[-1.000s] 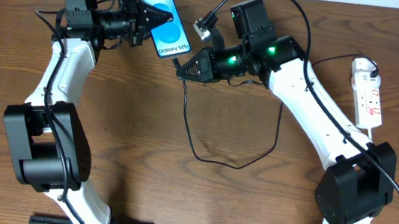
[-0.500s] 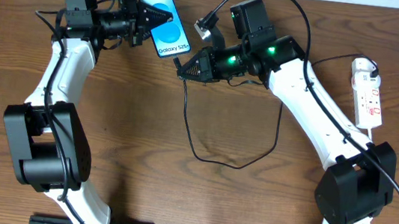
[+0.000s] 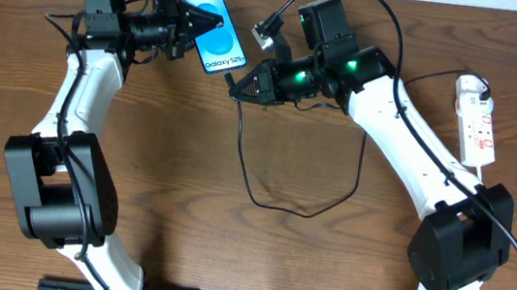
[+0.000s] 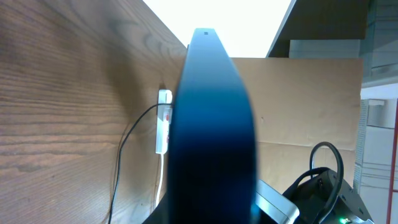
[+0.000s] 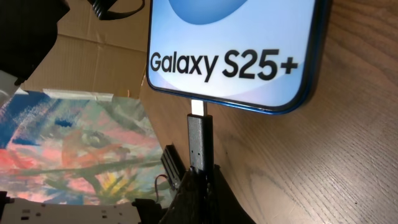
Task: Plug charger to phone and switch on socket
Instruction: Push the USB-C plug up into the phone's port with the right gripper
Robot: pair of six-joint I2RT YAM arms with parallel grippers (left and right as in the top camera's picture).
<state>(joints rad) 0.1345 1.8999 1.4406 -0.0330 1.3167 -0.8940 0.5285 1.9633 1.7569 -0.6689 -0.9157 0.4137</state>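
The phone with its blue screen and "Galaxy S25+" text is held up above the back of the table, gripped at its upper left end by my left gripper. In the left wrist view the phone shows edge-on as a dark blue slab filling the middle. My right gripper is shut on the charger's small plug tip, whose metal end touches the phone's bottom edge. The black cable loops across the table. The socket lies at the far right.
The socket's thick white cord runs down the right side. The socket also shows small and far off in the left wrist view. A cardboard sheet stands behind the table.
My right gripper has stayed still with the plug tip, at the phone's bottom edge. The left arm and phone have stayed still.
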